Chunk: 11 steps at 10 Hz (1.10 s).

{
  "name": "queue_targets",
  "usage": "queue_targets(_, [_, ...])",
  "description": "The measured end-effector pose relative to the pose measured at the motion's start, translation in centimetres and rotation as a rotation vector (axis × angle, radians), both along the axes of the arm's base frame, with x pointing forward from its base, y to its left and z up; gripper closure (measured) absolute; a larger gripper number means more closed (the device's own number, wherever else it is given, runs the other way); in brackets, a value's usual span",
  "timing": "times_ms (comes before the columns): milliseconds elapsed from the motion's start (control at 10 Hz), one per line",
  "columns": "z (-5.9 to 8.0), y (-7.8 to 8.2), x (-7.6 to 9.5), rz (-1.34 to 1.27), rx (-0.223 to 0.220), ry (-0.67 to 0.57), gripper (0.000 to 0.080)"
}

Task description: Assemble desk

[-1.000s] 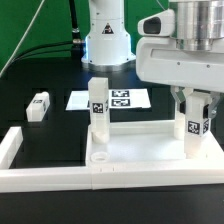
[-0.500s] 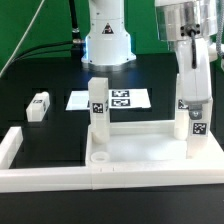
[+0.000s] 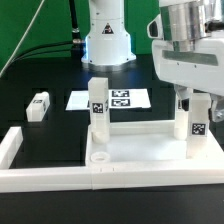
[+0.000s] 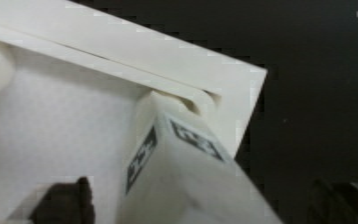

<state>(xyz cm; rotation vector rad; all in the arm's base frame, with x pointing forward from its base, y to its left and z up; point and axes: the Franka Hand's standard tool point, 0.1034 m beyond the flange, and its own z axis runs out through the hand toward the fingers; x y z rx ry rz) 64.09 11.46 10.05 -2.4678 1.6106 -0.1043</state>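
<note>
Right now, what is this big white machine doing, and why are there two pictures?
It is a robot arm building a small white desk. One picture comes from a camera off to the side, the other from a camera on the arm's wrist. Its gripper, a two-fingered hand, sits over an upright leg at a corner of the tabletop; it is not squeezing. A second leg stands at another corner, and a third leg lies loose on the black table. The sheet with black squares is the marker board, not a desk part.
</note>
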Motion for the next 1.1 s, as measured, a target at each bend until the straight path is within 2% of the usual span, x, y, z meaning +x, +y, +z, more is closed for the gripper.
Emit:
queue_targets(200, [0.0, -0.3, 0.1, 0.073, -0.017, -0.010, 0.0153])
queue_targets(400, [0.0, -0.4, 0.1, 0.254, -0.055, -0.023, 0.0150])
queue_targets(500, [0.3, -0.5, 0.6, 0.559, -0.123, -0.023, 0.0150])
queue_targets(600, [0.8, -0.1, 1.5, 0.689, -0.133, -0.033, 0.0150])
queue_targets(700, [0.7, -0.2, 1.5, 0.639, -0.132, -0.034, 0.0187])
queue_targets(800, [0.6, -0.2, 1.5, 0.629, -0.132, -0.030, 0.0187])
queue_targets(900, [0.6, -0.3, 1.5, 0.629, -0.133, -0.030, 0.0390])
queue_targets(1000, [0.6, -0.5, 1.4, 0.582, -0.130, -0.021, 0.0390])
queue_targets(1100, [0.6, -0.9, 1.4, 0.491, -0.119, -0.011, 0.0488])
